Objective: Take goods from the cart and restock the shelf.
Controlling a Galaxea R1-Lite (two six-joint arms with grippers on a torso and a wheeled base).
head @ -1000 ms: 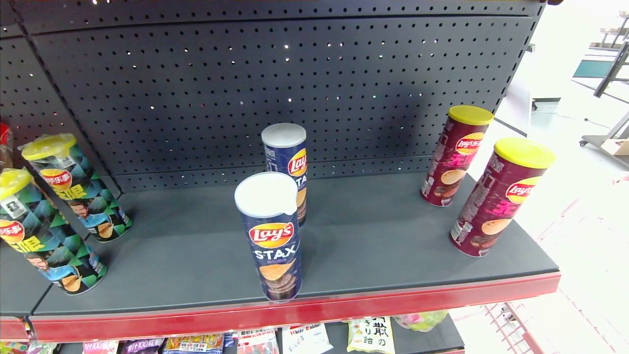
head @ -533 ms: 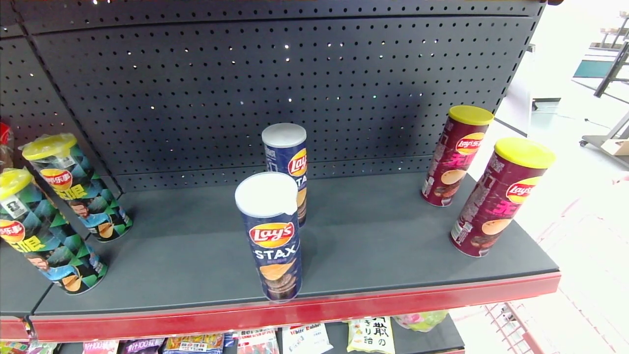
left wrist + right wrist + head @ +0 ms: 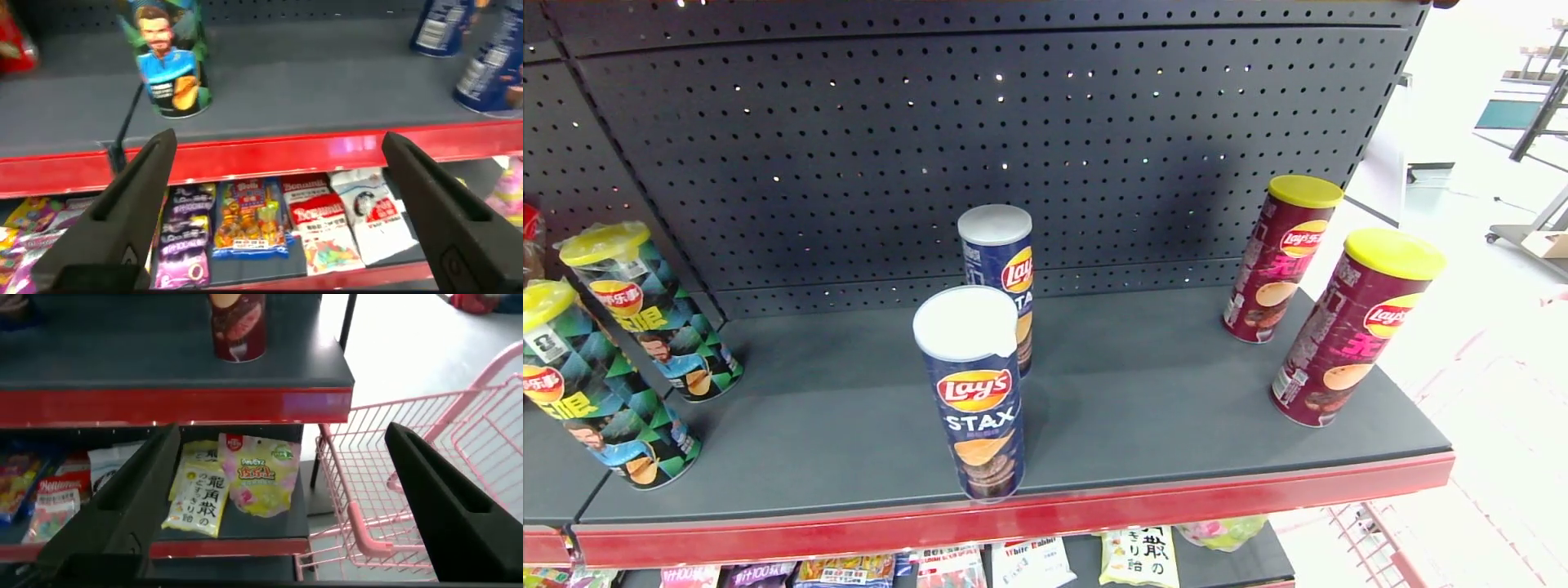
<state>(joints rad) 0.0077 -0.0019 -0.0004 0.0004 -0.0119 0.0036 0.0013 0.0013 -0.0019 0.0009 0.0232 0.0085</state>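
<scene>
1. Shelf carried a front blue chip can at the middle of its front edge, with a rear blue chip can just behind.
2. Two maroon chip cans stood upright near its right edge, and two green-patterned chip cans stood at its left.
3. Pink cart stood past the right end, lower down.
4. Left gripper and right gripper hung before the red front edge, fingers spread wide and holding nothing.
</scene>
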